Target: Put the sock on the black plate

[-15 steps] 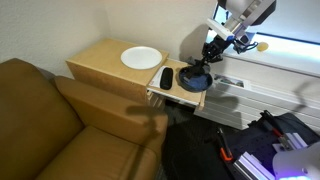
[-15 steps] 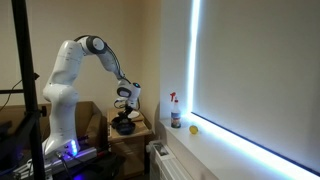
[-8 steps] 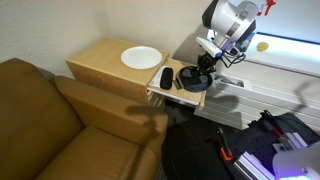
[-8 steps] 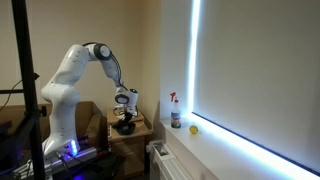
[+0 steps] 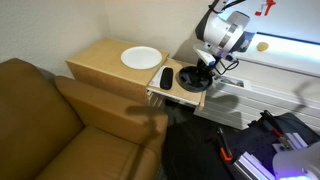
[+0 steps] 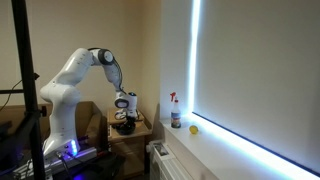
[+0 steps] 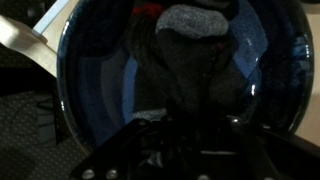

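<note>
The black plate (image 5: 190, 80) sits at the near end of a small wooden table, and shows dimly in an exterior view (image 6: 124, 129). In the wrist view it fills the frame as a dark glossy dish (image 7: 90, 70). A grey sock with a red tip (image 7: 195, 45) lies in the dish. My gripper (image 5: 206, 67) is low over the plate and opening over the sock. The fingers are dark and hard to make out.
A white plate (image 5: 141, 57) sits on the wooden table (image 5: 100, 62), with a black remote-like object (image 5: 166, 77) beside the black plate. A brown sofa (image 5: 60, 120) stands next to the table. A spray bottle (image 6: 175, 112) and a yellow object (image 6: 194, 129) stand on the window sill.
The arm has come down from above the table until the gripper with the sock is right over the black plate.
</note>
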`<move>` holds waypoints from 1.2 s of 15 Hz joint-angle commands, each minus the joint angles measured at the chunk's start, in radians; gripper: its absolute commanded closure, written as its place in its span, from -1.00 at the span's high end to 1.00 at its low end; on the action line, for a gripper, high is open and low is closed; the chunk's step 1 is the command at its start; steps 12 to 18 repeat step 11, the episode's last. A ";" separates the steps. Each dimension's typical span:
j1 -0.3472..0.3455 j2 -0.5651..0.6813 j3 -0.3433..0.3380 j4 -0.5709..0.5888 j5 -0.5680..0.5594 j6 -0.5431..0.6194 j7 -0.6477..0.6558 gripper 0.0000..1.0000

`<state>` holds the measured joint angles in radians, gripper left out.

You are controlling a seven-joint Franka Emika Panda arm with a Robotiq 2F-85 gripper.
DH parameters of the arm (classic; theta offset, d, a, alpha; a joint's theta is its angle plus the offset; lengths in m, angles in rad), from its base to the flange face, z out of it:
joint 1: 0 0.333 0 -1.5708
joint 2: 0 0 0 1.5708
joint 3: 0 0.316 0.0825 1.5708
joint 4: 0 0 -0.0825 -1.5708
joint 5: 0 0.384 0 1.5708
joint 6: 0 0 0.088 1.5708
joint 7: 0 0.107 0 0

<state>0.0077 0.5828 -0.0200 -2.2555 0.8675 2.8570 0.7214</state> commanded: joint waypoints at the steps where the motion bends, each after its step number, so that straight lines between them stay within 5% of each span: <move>1: -0.004 -0.067 0.002 -0.028 0.023 0.019 -0.019 0.38; 5: 0.000 -0.240 -0.016 -0.125 0.008 -0.003 -0.011 0.94; 7: -0.016 -0.354 -0.007 -0.186 0.019 -0.027 -0.043 1.00; 10: -0.076 -0.535 0.064 -0.240 0.216 -0.067 -0.241 1.00; 11: -0.017 -0.397 0.011 -0.167 0.121 -0.017 -0.128 1.00; 18: -0.017 -0.397 0.011 -0.167 0.121 -0.017 -0.128 1.00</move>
